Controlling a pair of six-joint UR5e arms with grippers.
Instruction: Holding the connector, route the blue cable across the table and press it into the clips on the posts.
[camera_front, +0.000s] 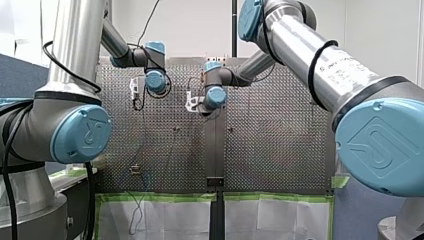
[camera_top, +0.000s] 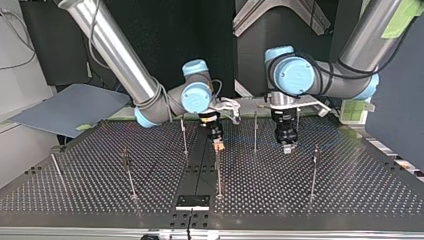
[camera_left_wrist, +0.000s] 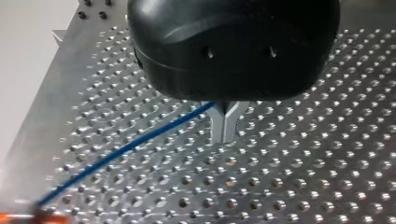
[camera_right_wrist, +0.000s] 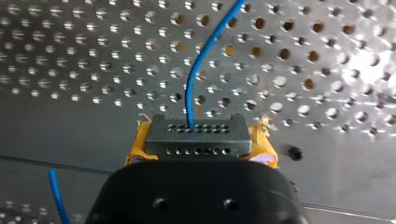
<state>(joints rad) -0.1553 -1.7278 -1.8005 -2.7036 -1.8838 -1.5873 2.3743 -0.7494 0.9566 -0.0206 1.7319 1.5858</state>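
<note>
Front view: my left gripper (camera_front: 134, 91) and my right gripper (camera_front: 192, 104) hang side by side, apart, over the far part of the table (camera_front: 280, 145). Green tape and white sheets edge its near side, and a pale wall stands behind.

Top view: thin posts (camera_top: 314, 172) stand about the perforated plate. I can't see cable in any clip.

Left wrist view: the metal fingers (camera_left_wrist: 217, 126) are closed, seemingly pinching the cable (camera_left_wrist: 126, 147) just above the table.

Right wrist view: yellow pads (camera_right_wrist: 136, 144) clamp the connector (camera_right_wrist: 198, 135), with the cable leaving its far face.

Routing looks barely begun. Next, the cable likely needs lining up over a post, then pressing down with gentle tension.
</note>
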